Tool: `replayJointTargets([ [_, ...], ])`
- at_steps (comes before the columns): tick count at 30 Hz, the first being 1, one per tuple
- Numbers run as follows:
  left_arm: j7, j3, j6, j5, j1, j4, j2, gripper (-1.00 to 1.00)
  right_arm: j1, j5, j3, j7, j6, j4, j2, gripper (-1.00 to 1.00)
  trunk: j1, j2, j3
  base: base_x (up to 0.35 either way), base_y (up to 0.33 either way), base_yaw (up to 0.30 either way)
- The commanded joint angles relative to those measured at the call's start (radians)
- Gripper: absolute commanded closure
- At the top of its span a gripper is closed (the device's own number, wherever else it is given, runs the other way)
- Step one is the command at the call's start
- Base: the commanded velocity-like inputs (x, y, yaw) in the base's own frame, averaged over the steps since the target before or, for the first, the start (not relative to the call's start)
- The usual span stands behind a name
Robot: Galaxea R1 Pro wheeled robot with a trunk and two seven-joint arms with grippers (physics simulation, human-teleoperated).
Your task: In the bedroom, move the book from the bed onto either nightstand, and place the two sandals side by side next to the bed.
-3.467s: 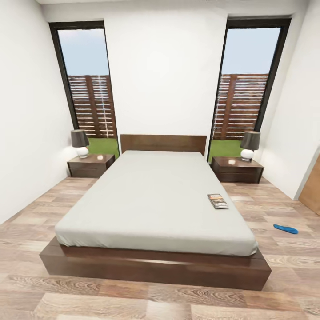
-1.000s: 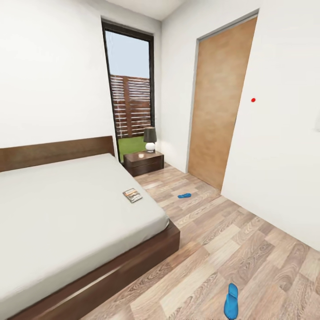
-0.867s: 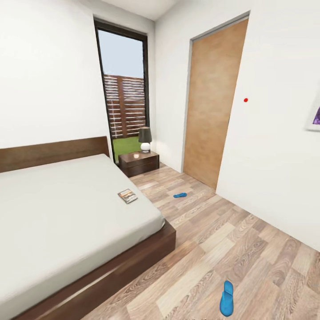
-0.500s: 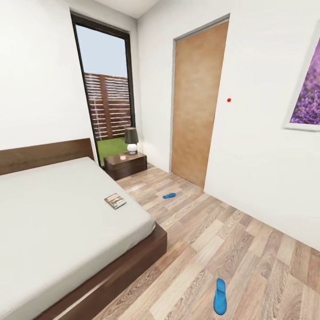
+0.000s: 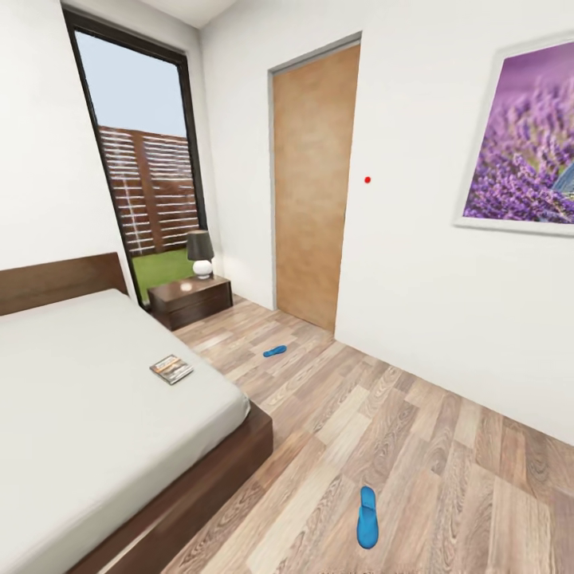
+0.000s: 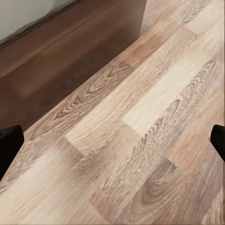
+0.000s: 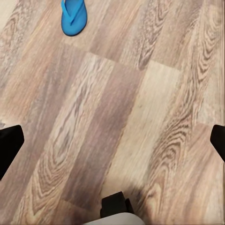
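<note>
Now the head view looks across the bedroom's plank floor (image 5: 414,446) toward a wooden door (image 5: 312,187) and a framed purple picture (image 5: 526,151) on the white wall. The bed (image 5: 88,414) takes up the near left, and the book (image 5: 171,369) lies flat on its mattress close to the side edge that faces the door, well up from the foot corner. Beyond the bed's head end, the nightstand (image 5: 190,300) stands in the corner beside the tall window (image 5: 143,159), with a small lamp (image 5: 200,253) on top.

One blue sandal, the far sandal (image 5: 275,351), lies on the floor between the nightstand and the door, apart from the bed's side. The near sandal (image 5: 367,516) lies on the floor well past the bed's foot corner, far from its mate.

Seen from the right wrist, the right pincer (image 7: 112,140) hangs with its dark fingertips (image 7: 9,143) spread wide at the picture's two sides, gripping nothing; the near sandal (image 7: 73,17) lies on the planks ahead of it, well clear of the tips. Seen from the left wrist, the left pincer (image 6: 112,143) is likewise spread wide and bare, over floor beside the bed's dark wooden frame (image 6: 70,51).
</note>
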Motion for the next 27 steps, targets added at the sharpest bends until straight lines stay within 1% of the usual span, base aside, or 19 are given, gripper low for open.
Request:
replayJointTargets([
  [1,0.000,0.000,-0.003,0.001,0.000,0.000,0.000,-1.00,-0.001,-0.010,0.002,0.000,-0.004,0.001,0.000,-1.00,0.000,-0.001,-0.001,0.000,0.000,-0.284],
  [13,0.000,0.000,-0.003,0.001,0.000,0.000,0.000,-1.00,-0.001,-0.010,0.002,0.000,-0.004,0.001,0.000,-1.00,0.000,-0.001,-0.001,0.000,0.006,-0.284],
  [22,0.000,0.000,-0.003,0.001,0.000,0.000,0.000,-1.00,-0.001,-0.010,0.002,0.000,-0.004,0.001,0.000,-1.00,0.000,-0.001,-0.001,0.000,0.155,-0.283],
  [27,-0.001,0.000,-0.003,0.001,0.000,0.000,0.000,-1.00,-0.001,-0.010,0.002,0.000,-0.004,0.000,0.000,-1.00,0.000,-0.001,-0.001,0.000,0.025,-0.128],
])
